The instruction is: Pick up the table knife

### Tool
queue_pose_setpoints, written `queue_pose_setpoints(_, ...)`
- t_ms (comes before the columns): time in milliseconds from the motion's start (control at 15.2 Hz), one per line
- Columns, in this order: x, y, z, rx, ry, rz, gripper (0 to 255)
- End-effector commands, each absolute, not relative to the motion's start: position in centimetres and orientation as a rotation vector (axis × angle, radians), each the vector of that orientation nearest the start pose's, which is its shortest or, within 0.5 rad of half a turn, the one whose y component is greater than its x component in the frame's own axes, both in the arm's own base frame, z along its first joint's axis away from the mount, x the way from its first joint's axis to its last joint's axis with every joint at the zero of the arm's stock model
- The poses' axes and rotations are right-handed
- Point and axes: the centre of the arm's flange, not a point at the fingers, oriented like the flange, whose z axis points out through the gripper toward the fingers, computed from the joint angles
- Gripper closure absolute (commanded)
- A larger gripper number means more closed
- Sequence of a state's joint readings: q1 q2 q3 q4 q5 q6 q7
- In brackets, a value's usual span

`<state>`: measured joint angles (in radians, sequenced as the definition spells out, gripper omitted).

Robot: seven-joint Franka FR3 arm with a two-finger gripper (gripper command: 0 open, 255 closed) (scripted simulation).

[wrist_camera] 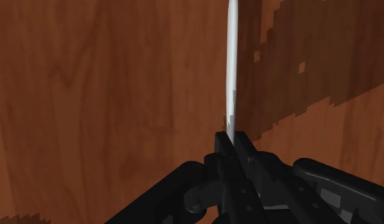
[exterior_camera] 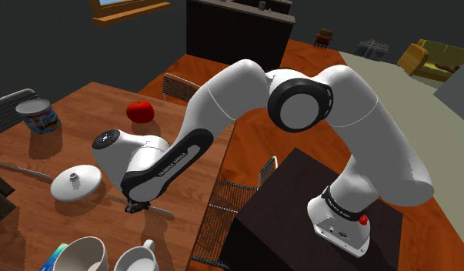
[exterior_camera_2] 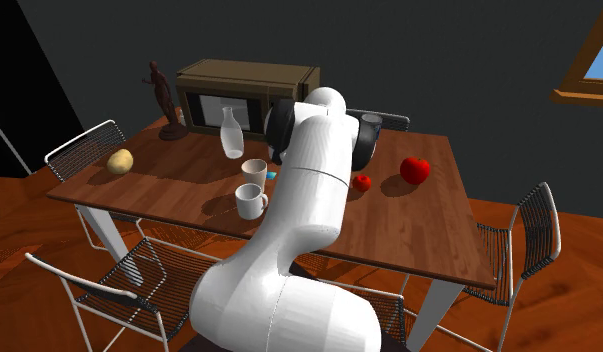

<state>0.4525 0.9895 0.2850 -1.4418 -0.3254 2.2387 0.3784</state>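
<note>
Home dining room. Wooden dining table (exterior_camera_2: 429,230) with wire chairs (exterior_camera_2: 94,145) around it. On it are household items: mugs (exterior_camera_2: 251,201), glass carafe (exterior_camera_2: 229,135), apple (exterior_camera_2: 415,169), potato (exterior_camera_2: 120,160), figurine (exterior_camera_2: 167,100). Dark wooden sideboard (exterior_camera_2: 244,95) behind the table, wood-framed window (exterior_camera_2: 589,65), wooden floor (exterior_camera_2: 19,200). Shoulder view: yellow armchair (exterior_camera: 426,61) off past the table.

Lettering on the arm (exterior_camera: 222,108) reads "FRANKA EMIKA"; print on the can (exterior_camera: 38,115) is too small
</note>
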Motion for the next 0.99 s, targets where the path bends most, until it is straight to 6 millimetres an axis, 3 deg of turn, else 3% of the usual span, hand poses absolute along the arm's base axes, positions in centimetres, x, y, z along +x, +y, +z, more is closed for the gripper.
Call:
queue_pose_setpoints(0,54.1,43.8,9.7,-3.114,-0.756,0.203,255)
queue_pose_setpoints(924,54.1,43.8,17.1,-3.114,-0.756,0.203,255)
